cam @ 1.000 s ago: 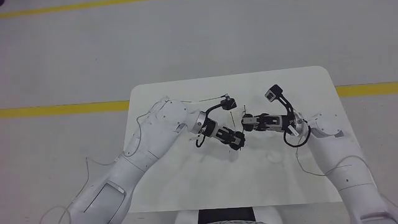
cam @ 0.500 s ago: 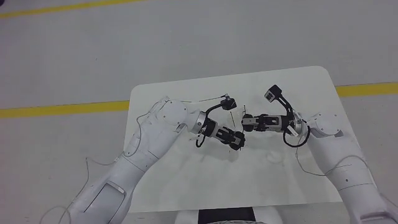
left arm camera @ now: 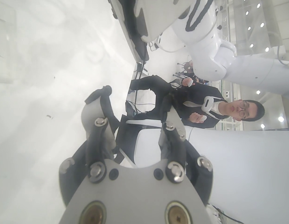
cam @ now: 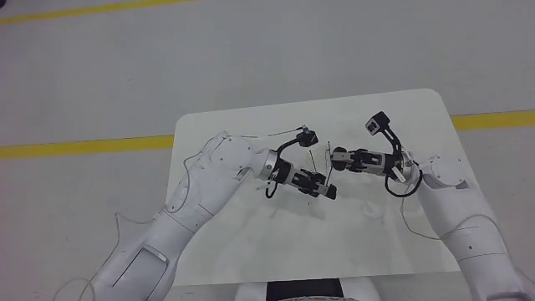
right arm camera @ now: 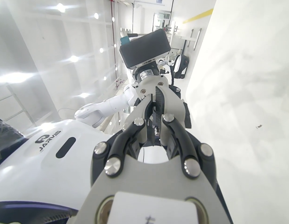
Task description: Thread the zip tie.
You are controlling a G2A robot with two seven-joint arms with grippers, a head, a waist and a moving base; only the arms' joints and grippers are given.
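Right gripper point(cam: 337, 160): clamped on thin black ribbed zip tie point(right arm camera: 158, 104), held raised, likely for alignment | left gripper point(left arm camera: 137, 94): jaws apart, probably to receive.

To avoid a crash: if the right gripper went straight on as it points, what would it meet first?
Likely the left arm's wrist, just beyond the right gripper; depth is unclear.

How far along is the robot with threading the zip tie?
Done: the black zip tie is picked up and pinched in the shut right gripper. In hand: the left gripper is open and looks empty. It is close beside the right one, above the middle of the white table. Left: the threading itself. No closed loop shows, and it is impossible to tell whether the tail has reached the head.
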